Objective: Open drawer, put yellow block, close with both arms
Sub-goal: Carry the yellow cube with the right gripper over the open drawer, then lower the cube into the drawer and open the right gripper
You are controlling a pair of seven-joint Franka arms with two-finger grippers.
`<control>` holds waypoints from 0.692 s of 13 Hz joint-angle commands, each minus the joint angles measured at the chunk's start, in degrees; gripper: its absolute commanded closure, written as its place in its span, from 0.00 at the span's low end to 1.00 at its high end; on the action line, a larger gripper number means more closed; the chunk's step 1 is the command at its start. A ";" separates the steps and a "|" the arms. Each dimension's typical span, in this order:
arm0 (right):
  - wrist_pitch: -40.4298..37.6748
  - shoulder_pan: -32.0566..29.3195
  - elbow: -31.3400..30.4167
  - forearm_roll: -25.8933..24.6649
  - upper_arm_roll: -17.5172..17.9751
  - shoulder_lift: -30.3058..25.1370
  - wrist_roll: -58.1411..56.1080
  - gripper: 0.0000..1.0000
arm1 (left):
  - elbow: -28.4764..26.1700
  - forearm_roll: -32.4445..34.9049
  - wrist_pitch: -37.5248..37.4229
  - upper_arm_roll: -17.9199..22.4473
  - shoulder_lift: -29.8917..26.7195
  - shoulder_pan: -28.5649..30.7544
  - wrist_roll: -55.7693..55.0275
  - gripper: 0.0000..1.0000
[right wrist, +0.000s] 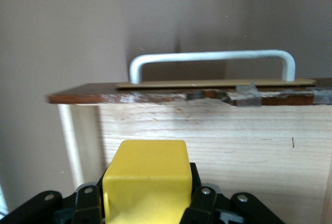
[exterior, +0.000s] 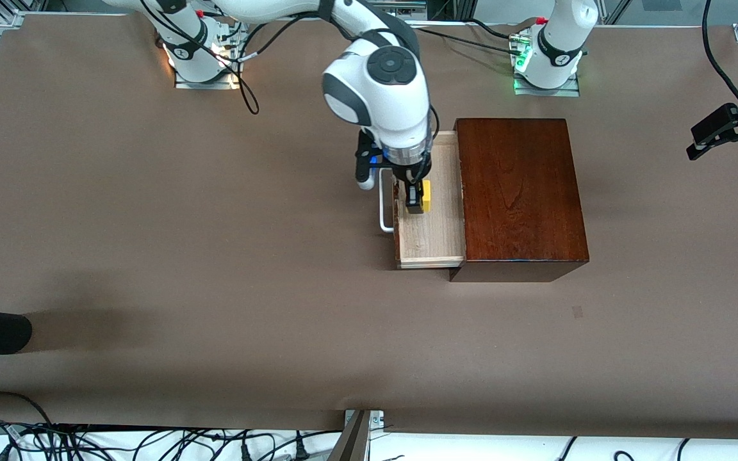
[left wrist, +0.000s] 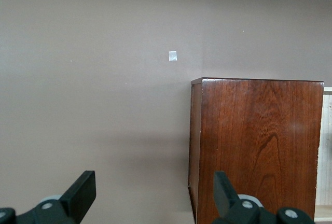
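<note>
In the front view, the drawer (exterior: pixel 432 237) stands pulled out of its box (exterior: pixel 517 192), and over it the right gripper (exterior: pixel 415 202) clamps the yellow block (exterior: pixel 426 195), seemingly to drop it inside, while the left gripper (exterior: pixel 724 137) waits wide open off the table's left-arm end.

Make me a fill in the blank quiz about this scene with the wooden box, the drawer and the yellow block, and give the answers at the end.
1. The right gripper is shut on the ____ block.
2. The drawer of the wooden box is ____.
3. The held block is over the drawer's ____ wood tray.
4. The left gripper, waiting off toward the left arm's end of the table, has its fingers ____.

Answers: yellow; open; pale; open
</note>
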 commanded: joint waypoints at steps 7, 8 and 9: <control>2.87 3.57 2.55 -2.07 -2.17 5.33 1.19 0.90 | 1.77 0.10 -1.23 -0.24 0.95 0.27 0.22 0.00; 3.22 3.66 2.56 -2.15 -2.09 5.51 1.19 0.90 | 1.77 0.10 -1.23 -0.23 0.95 0.27 0.31 0.00; 3.13 3.66 2.47 -2.15 -2.00 5.77 0.92 0.90 | 1.86 0.10 -1.23 -0.23 0.95 0.27 0.31 0.00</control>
